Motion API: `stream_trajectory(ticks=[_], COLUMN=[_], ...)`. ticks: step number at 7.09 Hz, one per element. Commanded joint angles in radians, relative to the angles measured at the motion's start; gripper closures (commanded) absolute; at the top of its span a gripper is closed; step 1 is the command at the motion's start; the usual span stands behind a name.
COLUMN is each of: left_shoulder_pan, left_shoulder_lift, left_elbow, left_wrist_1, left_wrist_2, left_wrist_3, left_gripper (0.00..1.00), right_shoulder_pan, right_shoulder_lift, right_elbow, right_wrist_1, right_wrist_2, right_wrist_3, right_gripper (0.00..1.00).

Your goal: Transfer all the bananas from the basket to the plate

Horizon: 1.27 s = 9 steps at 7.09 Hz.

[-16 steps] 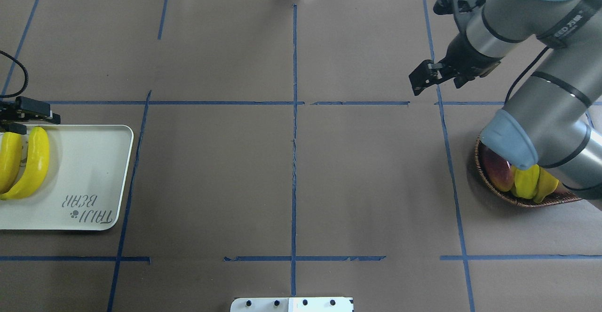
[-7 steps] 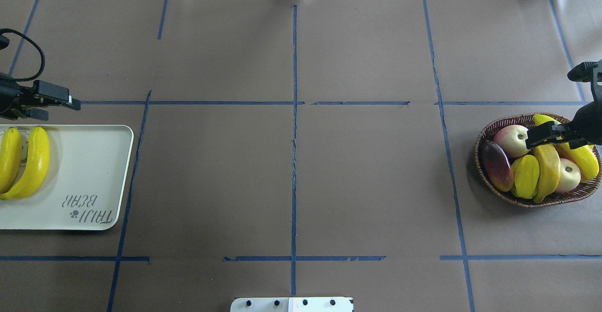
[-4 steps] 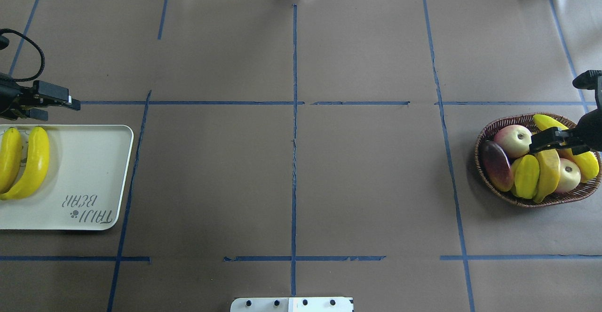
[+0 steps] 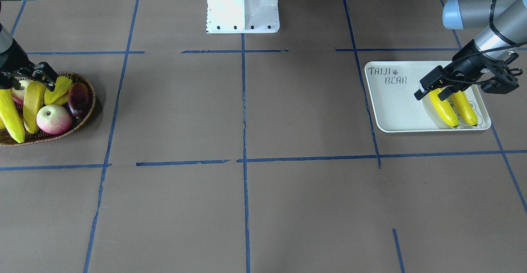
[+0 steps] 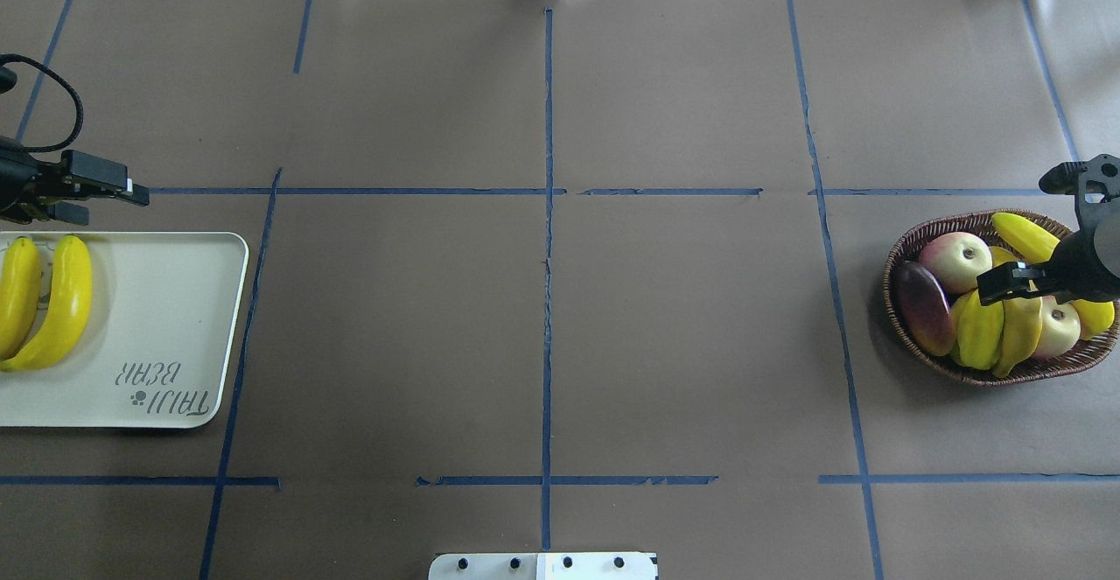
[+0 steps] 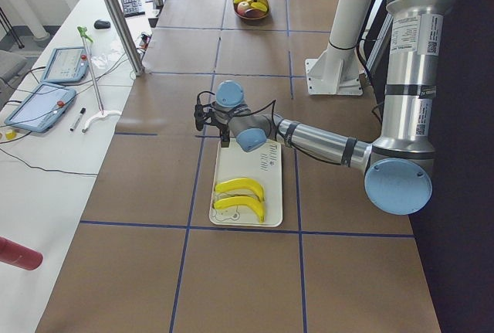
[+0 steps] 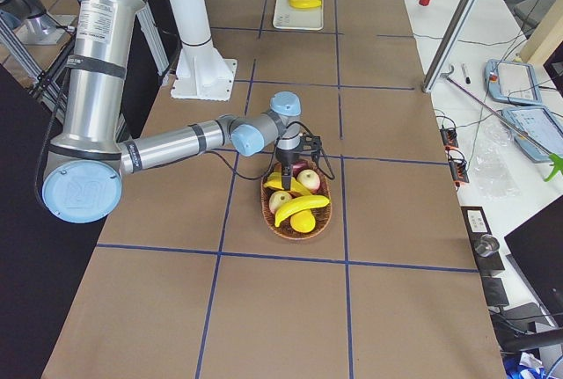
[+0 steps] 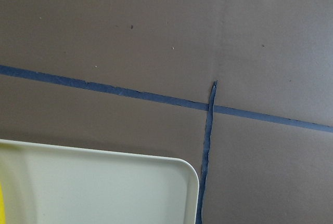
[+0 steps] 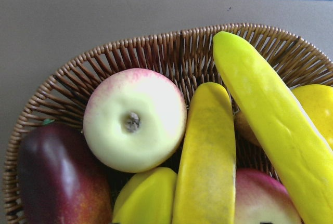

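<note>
Over the basket point(image 5: 949, 221), your right end effector point(image 4: 33, 81) hangs spread; apples point(image 5: 954, 261), star fruit point(image 5: 978, 331), mango point(image 5: 923, 309) crowd two bananas point(image 5: 1022, 234). Plate point(image 5: 175, 317) reads "TAIJI BEAR"; left end effector point(image 5: 115, 204) spread.

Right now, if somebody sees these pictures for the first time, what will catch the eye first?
First, the shallow brown woven wicker basket at the robot's right end of the table, heaped with fruit, with the right gripper open over a long yellow banana in it. Next, two bright-yellow bananas lying side by side on the white rectangular tray at the opposite end, where the left gripper hovers open near the tray's edge.
</note>
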Motion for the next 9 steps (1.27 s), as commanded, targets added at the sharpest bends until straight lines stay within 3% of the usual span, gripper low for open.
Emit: stream_trajectory(ticks=[1, 6, 9], left_shoulder_pan=[0.001, 0.001, 0.001], left_shoulder_lift=[0.000, -0.002, -0.002], left_elbow=[0.001, 0.001, 0.001], left_wrist_1=[0.000, 0.000, 0.000], left_wrist_2=[0.000, 0.000, 0.000], left_wrist_3=[0.000, 0.000, 0.000], left_gripper=[0.00, 0.00, 0.00], right_shoulder_pan=[-0.011, -0.010, -0.008], right_shoulder_lift=[0.000, 0.000, 0.000], right_elbow=[-0.017, -0.011, -0.005], right_wrist_1=[-0.002, -0.002, 0.000], right_wrist_2=[-0.017, -0.014, -0.011], right_wrist_3=[0.000, -0.003, -0.005], right_gripper=[0.17, 0.50, 0.82])
